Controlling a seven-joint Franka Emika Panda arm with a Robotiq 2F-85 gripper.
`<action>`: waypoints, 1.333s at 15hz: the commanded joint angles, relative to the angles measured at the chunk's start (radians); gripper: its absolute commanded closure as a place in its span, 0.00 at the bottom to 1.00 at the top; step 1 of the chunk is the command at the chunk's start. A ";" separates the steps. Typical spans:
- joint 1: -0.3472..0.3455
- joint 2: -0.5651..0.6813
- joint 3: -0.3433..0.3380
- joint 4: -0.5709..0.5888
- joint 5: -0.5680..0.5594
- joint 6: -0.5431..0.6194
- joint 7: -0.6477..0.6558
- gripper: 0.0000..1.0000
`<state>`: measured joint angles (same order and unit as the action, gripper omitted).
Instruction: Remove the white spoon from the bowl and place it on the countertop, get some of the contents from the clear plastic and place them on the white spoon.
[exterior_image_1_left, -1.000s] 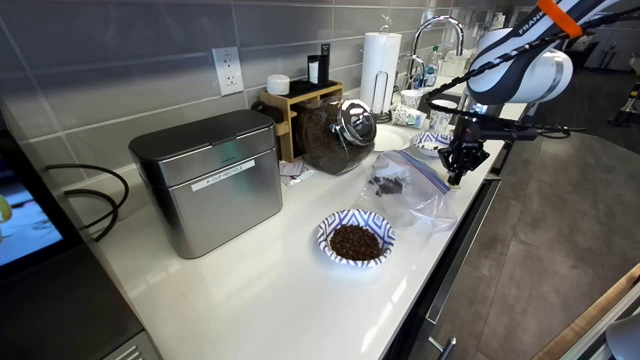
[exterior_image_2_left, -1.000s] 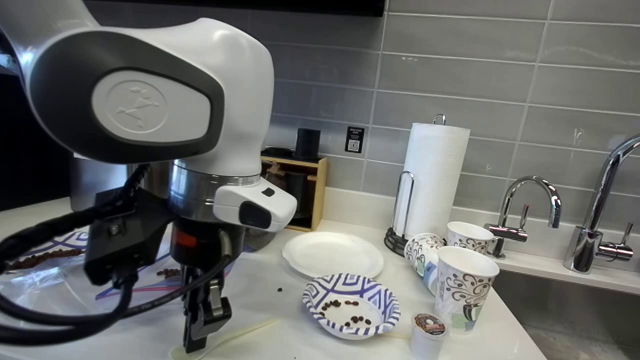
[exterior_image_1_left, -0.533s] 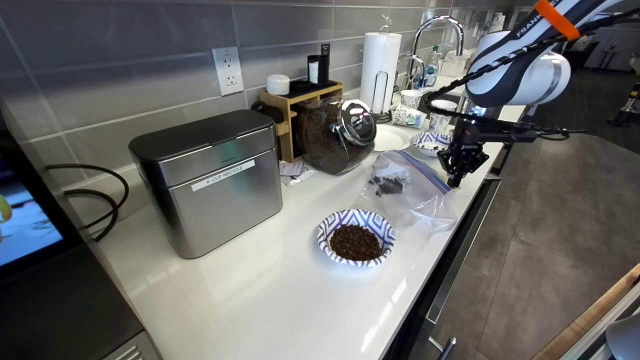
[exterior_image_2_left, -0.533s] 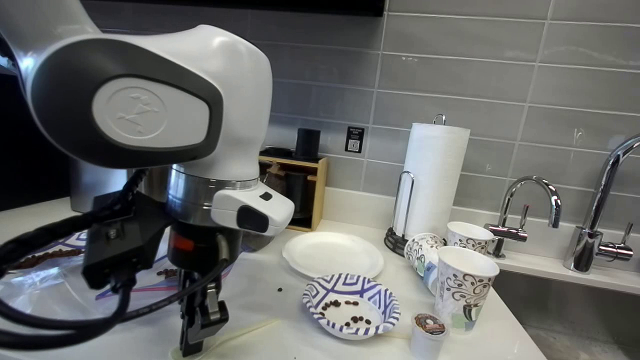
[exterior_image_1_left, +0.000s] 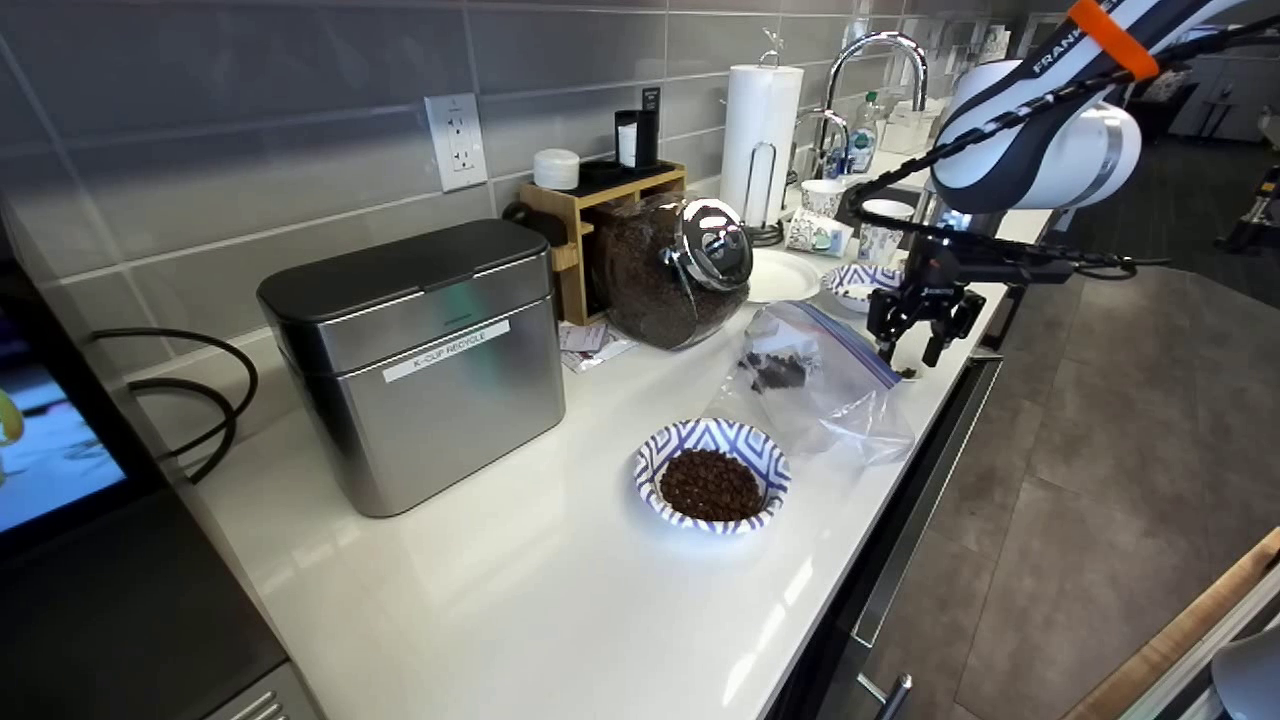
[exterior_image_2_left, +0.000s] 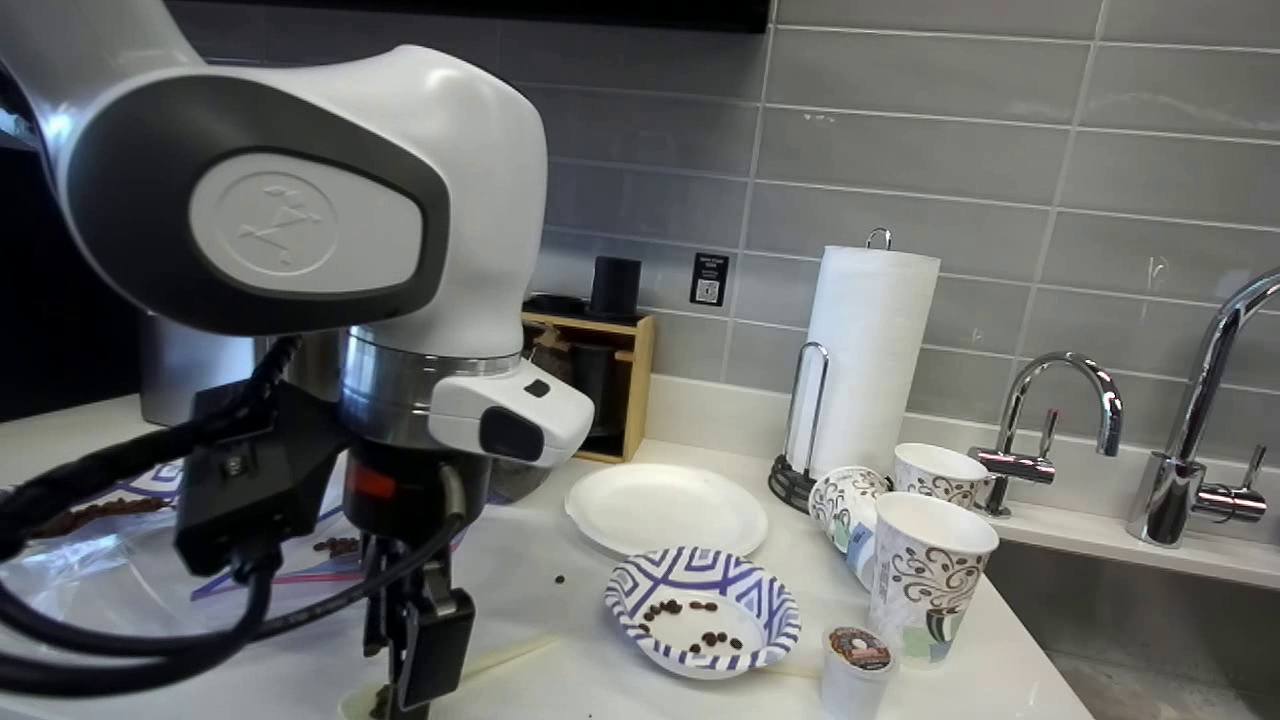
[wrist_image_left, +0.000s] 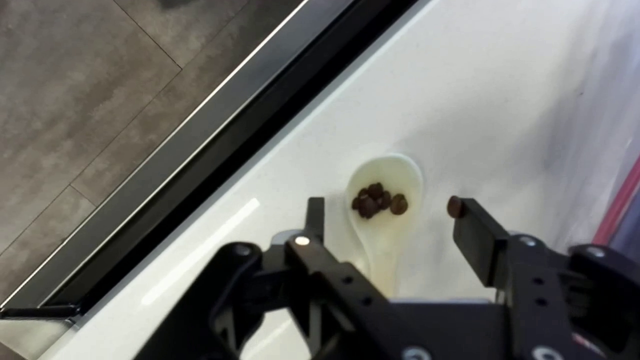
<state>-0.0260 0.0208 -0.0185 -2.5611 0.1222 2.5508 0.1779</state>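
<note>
The white spoon (wrist_image_left: 392, 172) lies on the countertop (exterior_image_1_left: 500, 620), its handle (exterior_image_2_left: 515, 657) pointing toward a striped bowl (exterior_image_2_left: 775, 605) that holds a few dark beans. Several beans (wrist_image_left: 370, 204) rest in the spoon's head. My gripper (wrist_image_left: 386, 210) is open just above, one finger to each side of the spoon head. A single bean (wrist_image_left: 454, 206) clings to the tip of the right-hand finger in the wrist view. The clear plastic, an open zip bag (exterior_image_1_left: 850, 415), lies beside the gripper with a small dark clump (exterior_image_1_left: 775, 370) inside. Another striped bowl (exterior_image_1_left: 715, 434) is full of beans.
The countertop's dark front edge (wrist_image_left: 280, 115) runs close to the spoon. Around the bowl with few beans stand a white plate (exterior_image_2_left: 665, 505), paper cups (exterior_image_2_left: 930, 570) and a small pod (exterior_image_2_left: 857, 675). A glass jar (exterior_image_1_left: 650, 270) and steel bin (exterior_image_1_left: 450, 400) line the wall.
The jaws have spread apart from nearly shut within the last half second. Beans now show in the spoon's head. The arm stayed almost in place; bowls and bag have not moved.
</note>
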 joint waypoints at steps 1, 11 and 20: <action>0.001 0.002 -0.005 -0.001 -0.023 0.021 0.026 0.01; -0.001 -0.005 -0.009 0.009 -0.013 0.005 0.007 0.00; -0.019 -0.115 -0.030 0.022 0.008 -0.100 -0.161 0.00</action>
<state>-0.0366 -0.0305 -0.0363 -2.5373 0.1222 2.5266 0.0967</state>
